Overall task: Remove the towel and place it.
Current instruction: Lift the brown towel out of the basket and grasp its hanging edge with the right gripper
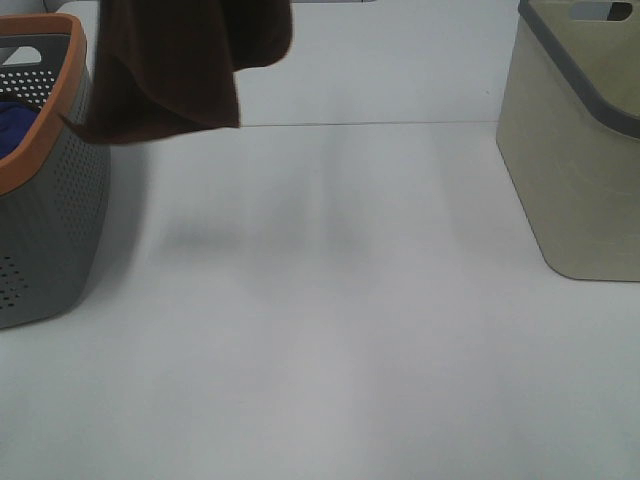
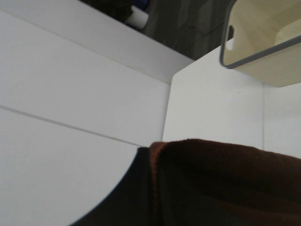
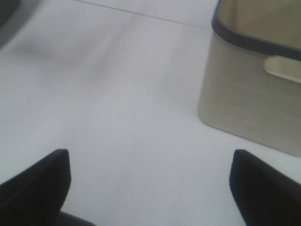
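The dark brown towel (image 1: 185,60) hangs in the air at the top left, beside the grey basket, and its lower edge is well above the table. Its top runs out of the exterior high view, so the left gripper does not show there. In the left wrist view the towel (image 2: 225,179) fills the lower part and covers the left gripper's fingers; it hangs from that gripper. My right gripper (image 3: 150,188) is open and empty, its two dark fingertips (image 3: 42,183) wide apart over the bare table.
A grey perforated basket with an orange rim (image 1: 50,200) stands at the left with a blue cloth (image 1: 15,125) inside. A beige basket with a grey rim (image 1: 580,150) stands at the right; it also shows in the left wrist view (image 2: 263,47) and the right wrist view (image 3: 254,84).
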